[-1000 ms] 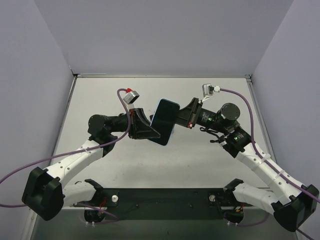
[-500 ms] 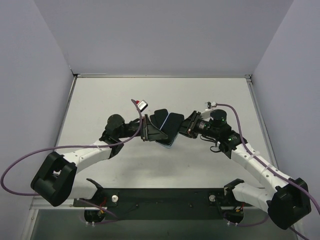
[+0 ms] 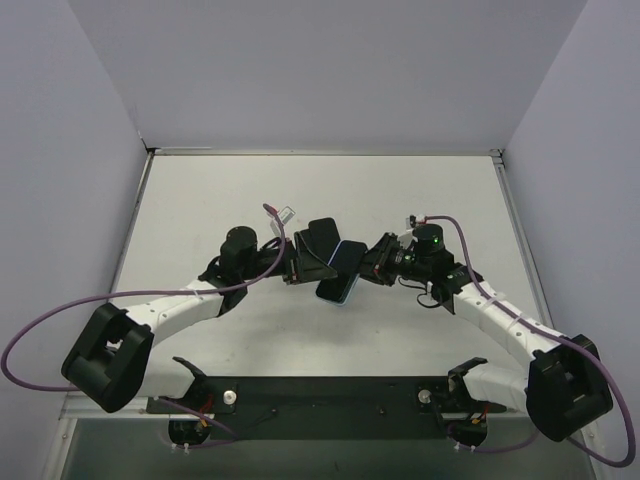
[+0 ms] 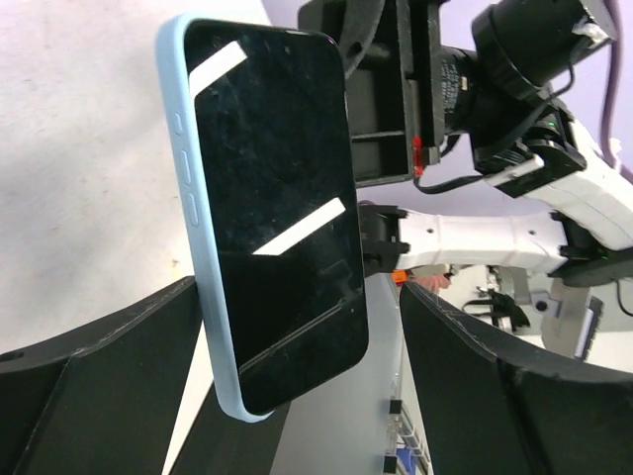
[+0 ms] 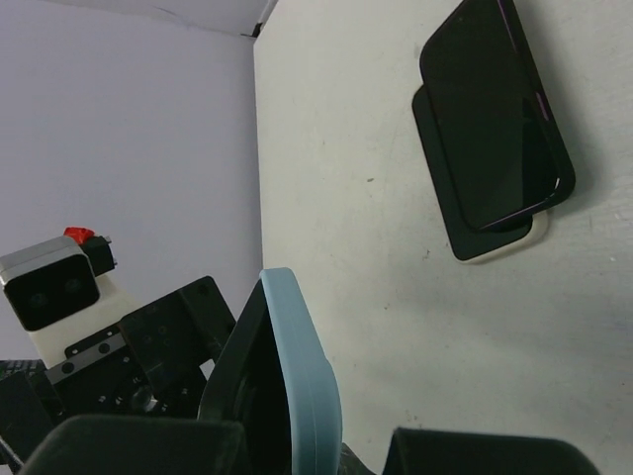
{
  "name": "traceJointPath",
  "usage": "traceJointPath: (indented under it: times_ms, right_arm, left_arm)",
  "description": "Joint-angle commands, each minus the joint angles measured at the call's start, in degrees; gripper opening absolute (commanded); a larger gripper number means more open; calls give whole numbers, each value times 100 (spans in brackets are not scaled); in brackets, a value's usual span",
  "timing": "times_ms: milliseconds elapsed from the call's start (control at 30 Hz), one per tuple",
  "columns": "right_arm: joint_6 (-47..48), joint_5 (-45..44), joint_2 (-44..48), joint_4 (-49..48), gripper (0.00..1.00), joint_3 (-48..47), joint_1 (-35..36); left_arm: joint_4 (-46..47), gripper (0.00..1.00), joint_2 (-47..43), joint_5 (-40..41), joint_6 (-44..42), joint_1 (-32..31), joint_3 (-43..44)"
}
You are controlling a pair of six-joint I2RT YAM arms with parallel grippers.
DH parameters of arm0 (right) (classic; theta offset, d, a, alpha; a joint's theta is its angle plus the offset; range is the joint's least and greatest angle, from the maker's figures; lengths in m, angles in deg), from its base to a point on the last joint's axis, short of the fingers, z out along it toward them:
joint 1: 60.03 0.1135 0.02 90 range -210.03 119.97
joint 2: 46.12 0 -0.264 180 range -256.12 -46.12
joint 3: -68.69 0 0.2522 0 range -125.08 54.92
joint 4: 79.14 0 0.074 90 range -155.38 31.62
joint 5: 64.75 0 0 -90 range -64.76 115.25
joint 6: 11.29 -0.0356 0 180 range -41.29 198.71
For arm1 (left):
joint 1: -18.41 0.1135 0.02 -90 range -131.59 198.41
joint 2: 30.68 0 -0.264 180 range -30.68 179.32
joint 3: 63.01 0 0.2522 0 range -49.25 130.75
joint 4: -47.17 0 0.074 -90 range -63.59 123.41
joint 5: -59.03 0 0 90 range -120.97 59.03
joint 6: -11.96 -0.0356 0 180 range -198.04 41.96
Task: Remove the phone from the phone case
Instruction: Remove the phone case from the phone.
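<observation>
The phone [image 4: 277, 198], black screen facing the left wrist camera, sits in a light blue phone case [image 4: 193, 208]. My right gripper [image 5: 312, 445] is shut on the far end of the phone case [image 5: 302, 386]. In the top view the cased phone [image 3: 341, 275] hangs between both arms, well above the table. My left gripper [image 4: 297, 297] stands open, its black fingers [image 4: 109, 376] on either side of the phone's near end, and the case edge lies close to the left one. From above, the left gripper [image 3: 303, 262] faces the right gripper [image 3: 364, 262].
A second black phone [image 3: 320, 238] lies flat on the white table, on top of a dark slab with a pale rim [image 5: 495, 247], just behind the two grippers. Grey walls [image 3: 90, 150] enclose the table on three sides.
My left gripper has opened and let go of the phone's near end. Both arms have drawn back a little and come lower, and the cased phone has sunk towards the table.
</observation>
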Motion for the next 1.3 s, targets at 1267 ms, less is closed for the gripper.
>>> traceJointPath:
  times_ms: [1267]
  right_arm:
    - [1136,-685,-1738,2004,0,-79,-23]
  left_arm:
    - [-5281,91,2113,4762,-2593,-2774,2885]
